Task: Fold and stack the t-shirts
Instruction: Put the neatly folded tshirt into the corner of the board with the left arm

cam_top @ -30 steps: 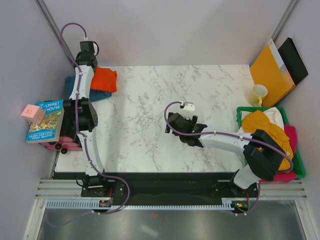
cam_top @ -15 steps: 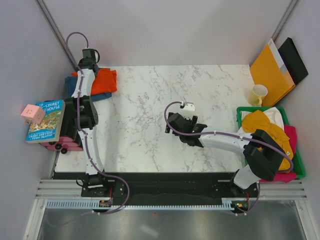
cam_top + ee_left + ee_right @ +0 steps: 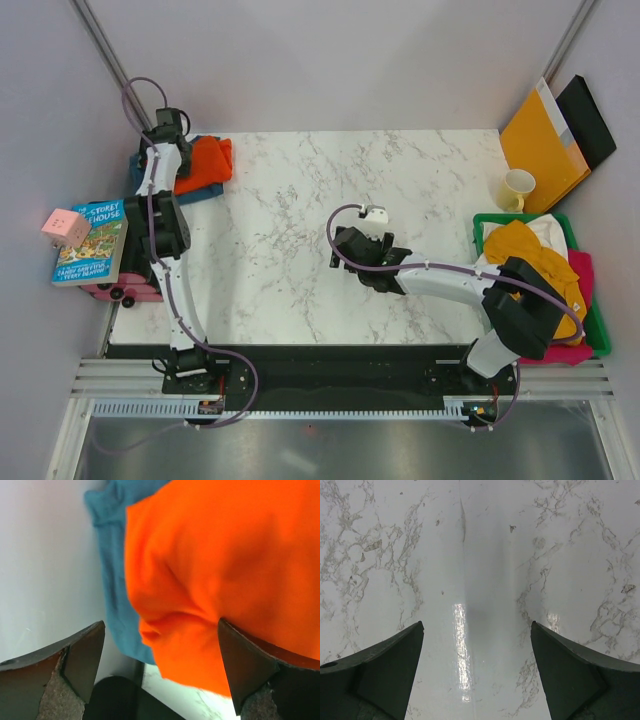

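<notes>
The left gripper [image 3: 160,624] stood with jaws wide apart over the orange-red t-shirt [image 3: 225,565], which lay on the teal-blue t-shirt [image 3: 112,565] at the table's [image 3: 350,180] far left corner, while the right gripper [image 3: 476,625] hung equally wide, gripping nothing, above bare marble mid-table.
</notes>
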